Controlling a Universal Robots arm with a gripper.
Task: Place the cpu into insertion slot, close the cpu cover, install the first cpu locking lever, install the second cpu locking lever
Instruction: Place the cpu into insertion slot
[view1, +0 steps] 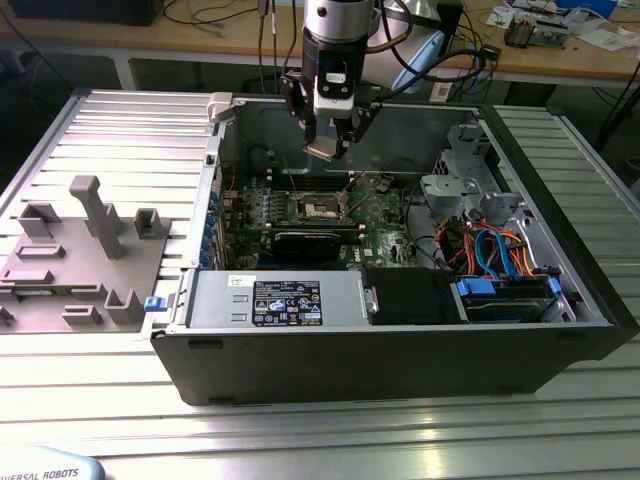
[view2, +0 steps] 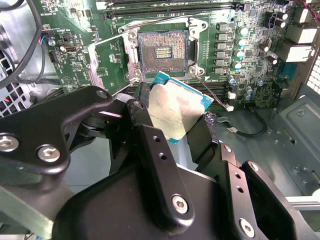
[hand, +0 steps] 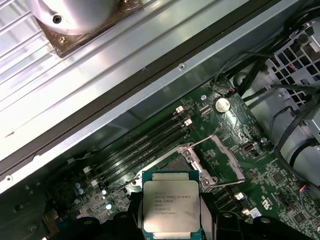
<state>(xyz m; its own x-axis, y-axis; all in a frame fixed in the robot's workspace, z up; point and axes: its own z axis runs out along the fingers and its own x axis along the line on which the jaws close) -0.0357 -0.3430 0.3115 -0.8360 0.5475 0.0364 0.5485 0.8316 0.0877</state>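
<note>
Listing from the exterior view's left: grey fixture tray (view1: 80, 260) with upright blocks sat at the middle left of the frame, on the ribbed metal tabletop (view1: 300, 430).

Computer case (view1: 400, 350), open, lay on the tabletop from centre to right of frame, with the green motherboard (view1: 380, 215) exposed.

Gripper (view1: 325, 150) hung at upper centre of the exterior view, above the motherboard and clear of it. In the second wrist view its black fingers (view2: 145, 130) were closed on opposite edges of the cpu (view2: 175, 112), pinching it, and the chip sat tilted with its silvery top showing.

Insertion slot (view2: 162, 50) lay on the motherboard beneath the held cpu and apart from it, with its tan contacts bare.

Cpu cover (hand: 234, 159) stood swung open just beside the slot in the first wrist view.

Black graphics card (view1: 310, 240) sat just below the slot in the exterior view.

Blue and orange cables (view1: 495, 250) lay coiled at the case's right end.
</note>
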